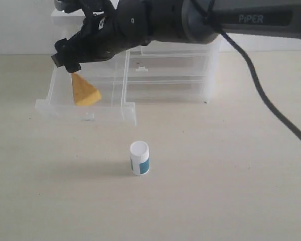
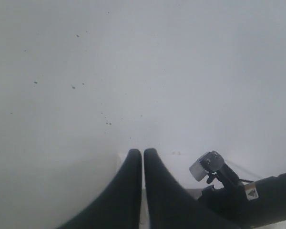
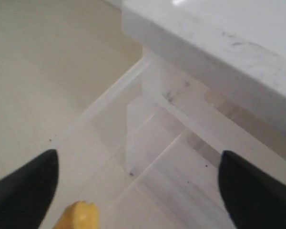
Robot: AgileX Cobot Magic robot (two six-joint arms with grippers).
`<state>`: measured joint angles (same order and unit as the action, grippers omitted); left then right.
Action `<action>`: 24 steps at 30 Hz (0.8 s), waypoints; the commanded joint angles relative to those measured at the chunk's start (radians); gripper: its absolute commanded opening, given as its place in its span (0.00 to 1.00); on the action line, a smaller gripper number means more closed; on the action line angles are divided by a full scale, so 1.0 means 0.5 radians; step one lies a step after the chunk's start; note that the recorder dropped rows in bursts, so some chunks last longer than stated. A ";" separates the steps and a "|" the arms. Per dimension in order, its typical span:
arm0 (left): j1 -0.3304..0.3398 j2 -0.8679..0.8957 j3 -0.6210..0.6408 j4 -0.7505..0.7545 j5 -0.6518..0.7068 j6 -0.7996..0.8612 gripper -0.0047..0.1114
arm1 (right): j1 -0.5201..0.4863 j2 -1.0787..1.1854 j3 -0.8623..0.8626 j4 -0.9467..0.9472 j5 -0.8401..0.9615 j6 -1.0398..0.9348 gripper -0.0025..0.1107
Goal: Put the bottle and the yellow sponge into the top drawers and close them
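Yellow sponge point(image 1: 85, 93) sits inside the pulled-out left top drawer point(image 1: 55, 108) of the clear plastic cabinet point(image 1: 190, 75), standing on one edge with its narrow end up. Black and bulky, the right arm point(image 1: 200, 20) reaches across the cabinet from the right. The right arm's jaws hang just above the sponge's tip, spread wide with nothing between them. Whether they touch the sponge I cannot tell.

Out on the pale worktop point(image 1: 241, 191), in front of the open drawer and not touching it, the white bottle point(image 1: 139, 158) stands upright. Its cap is on and its teal label is turned to the right.

The left arm's jaws are pressed together, holding nothing, and face a plain white surface point(image 2: 133, 71).
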<state>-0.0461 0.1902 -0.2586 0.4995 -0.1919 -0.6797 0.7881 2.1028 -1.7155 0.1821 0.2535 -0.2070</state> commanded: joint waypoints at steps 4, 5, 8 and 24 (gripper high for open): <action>0.005 -0.006 0.003 -0.008 -0.003 0.001 0.07 | 0.004 -0.431 -0.045 -0.001 0.744 -0.232 0.72; 0.005 -0.006 0.003 -0.008 -0.003 0.001 0.07 | 0.004 -0.561 0.026 -0.001 0.760 -0.212 0.57; 0.005 -0.006 0.003 -0.008 -0.003 0.001 0.07 | 0.024 -0.741 0.239 0.029 0.699 -0.212 0.28; 0.005 -0.006 0.008 -0.012 -0.003 0.001 0.07 | 0.398 -0.557 1.053 -0.226 -0.110 -0.208 0.03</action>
<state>-0.0461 0.1902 -0.2589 0.4995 -0.1919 -0.6797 0.9986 1.8050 -1.1877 0.1065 0.2453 -0.3150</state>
